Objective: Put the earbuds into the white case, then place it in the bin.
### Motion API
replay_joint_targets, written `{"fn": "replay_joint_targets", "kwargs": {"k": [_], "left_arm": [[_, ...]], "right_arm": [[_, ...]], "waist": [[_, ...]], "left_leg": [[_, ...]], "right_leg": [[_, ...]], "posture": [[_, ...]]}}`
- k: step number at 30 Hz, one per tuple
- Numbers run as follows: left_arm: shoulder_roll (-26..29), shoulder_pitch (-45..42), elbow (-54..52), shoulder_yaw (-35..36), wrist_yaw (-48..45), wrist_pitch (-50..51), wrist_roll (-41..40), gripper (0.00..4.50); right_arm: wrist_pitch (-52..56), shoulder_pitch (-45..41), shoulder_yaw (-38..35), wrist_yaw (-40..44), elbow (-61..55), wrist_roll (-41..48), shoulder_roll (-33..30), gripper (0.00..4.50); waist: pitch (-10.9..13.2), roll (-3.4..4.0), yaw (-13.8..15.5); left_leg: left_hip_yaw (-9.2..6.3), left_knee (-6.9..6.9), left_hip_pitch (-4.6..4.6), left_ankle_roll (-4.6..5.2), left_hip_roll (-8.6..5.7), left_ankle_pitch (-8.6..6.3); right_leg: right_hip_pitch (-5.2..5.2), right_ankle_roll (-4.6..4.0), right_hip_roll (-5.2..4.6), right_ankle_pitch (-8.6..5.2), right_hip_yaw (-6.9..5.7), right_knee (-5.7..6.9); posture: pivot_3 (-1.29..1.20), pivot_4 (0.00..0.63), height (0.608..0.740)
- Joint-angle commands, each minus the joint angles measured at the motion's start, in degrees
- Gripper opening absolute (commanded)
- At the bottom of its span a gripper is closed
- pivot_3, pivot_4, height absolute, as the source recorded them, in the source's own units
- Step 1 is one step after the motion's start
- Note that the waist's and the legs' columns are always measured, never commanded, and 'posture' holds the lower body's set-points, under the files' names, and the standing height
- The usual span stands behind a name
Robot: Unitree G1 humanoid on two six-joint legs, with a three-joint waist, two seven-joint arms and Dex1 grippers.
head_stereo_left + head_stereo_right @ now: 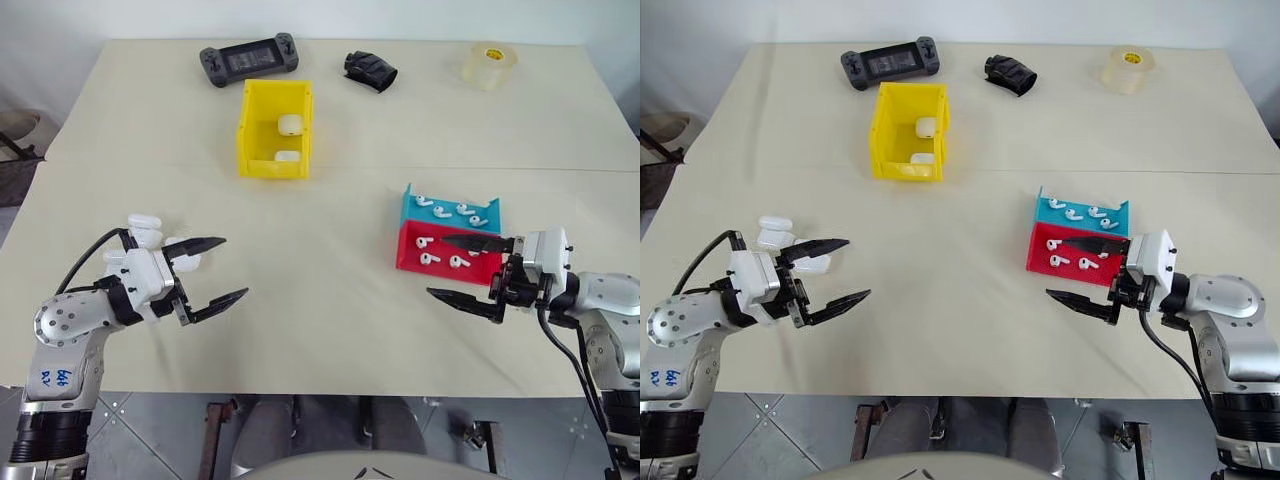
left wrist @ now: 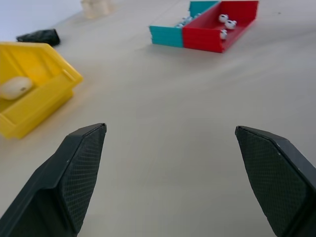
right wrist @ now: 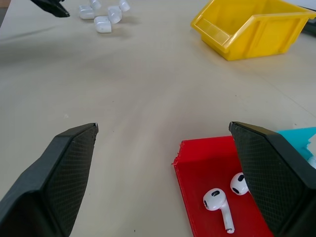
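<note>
Earbuds (image 1: 430,258) lie in the red tray (image 1: 412,262) near the table's right edge, white cases (image 1: 146,223) near its left edge. Both your left gripper (image 1: 207,272) and right gripper (image 1: 470,270) hang spread, empty. Glossy buds may slip when pinched.

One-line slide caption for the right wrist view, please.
Open right tool hovers over the red tray of earbuds, yellow bin and white cases beyond.
</note>
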Motion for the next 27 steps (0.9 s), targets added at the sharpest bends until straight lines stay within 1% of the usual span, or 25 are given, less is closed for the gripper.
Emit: {"fn": "replay_joint_targets", "kwargs": {"k": [1,3,5,10,14,19,21,23,25,27], "left_arm": [[0.5,-0.8,-1.4,0.8,2.9,0.8,1.7,4.45],[-0.2,-0.9,-2.0,1.4,4.3,1.7,0.9,4.45],[-1.3,1.2,-4.0,4.6,7.0,2.8,-1.4,4.45],[-2.8,9.5,-11.0,12.8,14.1,9.5,-4.8,4.45],[-8.7,19.3,-18.1,20.4,23.3,11.0,-3.2,4.45],[-15.7,31.9,-22.7,26.6,29.4,13.3,-2.4,4.45],[-17.7,34.8,-23.4,28.0,31.4,13.9,-2.2,4.45],[-18.8,36.5,-25.3,28.3,33.9,17.1,-3.1,4.45],[-18.6,36.9,-26.6,28.1,35.3,19.2,-3.0,4.45],[-17.1,35.4,-27.9,28.4,37.4,23.2,-3.7,4.45]], "right_arm": [[-0.1,0.0,-0.6,0.3,-0.9,0.7,0.3,4.5],[-0.1,-0.1,-0.4,0.5,-0.9,0.9,0.6,4.5],[-0.1,-1.0,1.0,0.6,-1.6,1.0,1.8,4.5],[1.4,-3.8,4.5,-0.6,-4.4,1.8,5.5,4.5],[2.0,-6.6,8.0,-1.2,-5.4,1.8,9.7,4.5],[-0.6,-8.4,12.2,1.8,-6.2,0.2,11.9,4.5],[-1.0,-9.1,13.2,2.6,-6.1,0.2,12.3,4.5],[-1.2,-9.7,13.7,3.2,-5.4,0.2,12.5,4.5],[-1.5,-10.2,13.7,3.7,-4.3,0.1,12.4,4.5],[-1.6,-10.7,13.5,4.2,-3.3,0.2,12.1,4.5]], "waist": [[0.0,0.0,0.0],[0.0,0.0,0.0],[0.0,-0.01,-0.2],[0.0,-0.01,-1.1],[0.0,-0.04,-1.3],[0.0,-0.05,-0.9],[0.0,-0.05,-0.5],[0.0,-0.08,0.1],[0.0,-0.08,0.3],[0.0,-0.12,0.3]], "left_leg": [[0.0,0.01,0.0,0.0,0.0,0.0],[0.0,0.01,0.0,0.0,-0.01,0.0],[0.0,0.01,0.01,0.0,0.0,0.0],[-0.03,0.0,0.03,-0.05,0.18,-0.04],[-0.04,0.02,0.03,-0.08,0.19,-0.06],[-0.06,0.04,0.03,-0.07,0.19,-0.12],[-0.03,0.07,0.04,-0.03,0.2,-0.18],[-0.05,0.12,0.03,-0.03,0.22,-0.22],[-0.07,0.17,0.03,-0.03,0.23,-0.26],[-0.08,0.21,0.03,-0.02,0.22,-0.32]], "right_leg": [[0.0,0.0,0.0,0.0,-0.01,0.0],[0.02,0.0,0.0,0.0,-0.01,0.0],[0.01,0.0,0.0,0.0,-0.01,0.0],[-0.03,0.0,0.06,0.0,0.0,0.04],[0.03,0.0,0.06,0.0,0.01,-0.05],[0.07,-0.01,0.06,0.0,0.0,-0.14],[0.16,0.0,0.07,0.0,-0.01,-0.3],[0.18,-0.01,0.1,0.0,-0.03,-0.35],[0.23,-0.01,0.11,0.0,-0.03,-0.39],[0.26,-0.01,0.11,0.0,-0.03,-0.42]], "posture": [[0.0,0.15,0.74],[0.0,0.15,0.74],[0.0,0.15,0.74],[0.0,0.15,0.74],[0.0,0.15,0.74],[0.0,0.15,0.74],[0.0,0.15,0.74],[0.0,0.15,0.74],[0.0,0.15,0.74],[0.0,0.15,0.74]]}}
